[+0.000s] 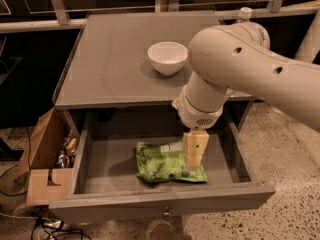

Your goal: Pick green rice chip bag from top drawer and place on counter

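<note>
my gripper (193, 165) hangs over the green rice chip bag (160, 165), flat in the open top drawer (165, 202); its opening i cannot tell; the bag seems light, crinkly, slippery; i'd pinch a raised fold.

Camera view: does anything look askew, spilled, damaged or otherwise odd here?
Nothing stands out. The bag lies flat in the open drawer, with the gripper low over its right end. The bowl sits upright on the counter. A cardboard box stands left of the drawer, and nothing has spilled.
</note>
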`<state>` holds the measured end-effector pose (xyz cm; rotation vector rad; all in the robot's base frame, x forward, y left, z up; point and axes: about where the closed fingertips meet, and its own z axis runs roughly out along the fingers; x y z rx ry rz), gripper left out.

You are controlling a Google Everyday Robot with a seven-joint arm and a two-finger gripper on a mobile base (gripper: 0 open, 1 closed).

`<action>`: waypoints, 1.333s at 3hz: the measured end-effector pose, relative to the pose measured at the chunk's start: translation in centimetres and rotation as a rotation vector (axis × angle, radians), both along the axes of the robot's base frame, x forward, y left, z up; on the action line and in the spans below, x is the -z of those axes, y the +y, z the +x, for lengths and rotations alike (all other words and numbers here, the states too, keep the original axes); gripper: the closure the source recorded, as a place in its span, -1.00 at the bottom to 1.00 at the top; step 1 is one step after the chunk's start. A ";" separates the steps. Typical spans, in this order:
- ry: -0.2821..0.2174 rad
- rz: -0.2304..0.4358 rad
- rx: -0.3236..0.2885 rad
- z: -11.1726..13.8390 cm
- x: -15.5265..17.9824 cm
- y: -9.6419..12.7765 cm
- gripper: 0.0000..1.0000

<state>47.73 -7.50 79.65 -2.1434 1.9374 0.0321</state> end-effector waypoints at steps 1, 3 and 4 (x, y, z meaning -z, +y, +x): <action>0.005 0.003 0.003 -0.1 0.3 0.1 -1.00; 0.036 0.022 0.001 1.3 4.1 0.6 -1.00; 0.086 0.053 0.016 2.2 7.3 0.8 -1.00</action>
